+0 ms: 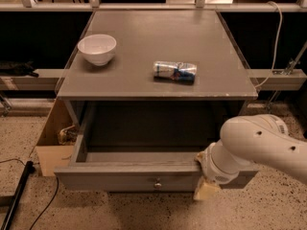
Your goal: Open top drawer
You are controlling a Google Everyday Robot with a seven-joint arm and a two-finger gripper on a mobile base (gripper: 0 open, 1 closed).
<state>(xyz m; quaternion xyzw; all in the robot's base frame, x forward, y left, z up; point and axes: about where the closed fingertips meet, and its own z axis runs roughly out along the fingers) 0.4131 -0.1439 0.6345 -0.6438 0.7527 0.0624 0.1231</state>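
Note:
The top drawer (120,180) is a wide grey drawer pulled far out from under the grey cabinet top (158,75). Its inside looks empty. A small round metal knob (157,183) sits at the centre of its flat front. My white arm (261,145) comes in from the right. My gripper (205,186) is at the right end of the drawer front, by its top edge, mostly hidden behind the wrist. The lower drawers are hidden below the open one.
A white bowl (97,48) stands at the left of the cabinet top and a crushed can (175,72) lies near its middle. An open cardboard box (55,143) stands on the speckled floor left of the cabinet. A black cable (19,195) lies at the lower left.

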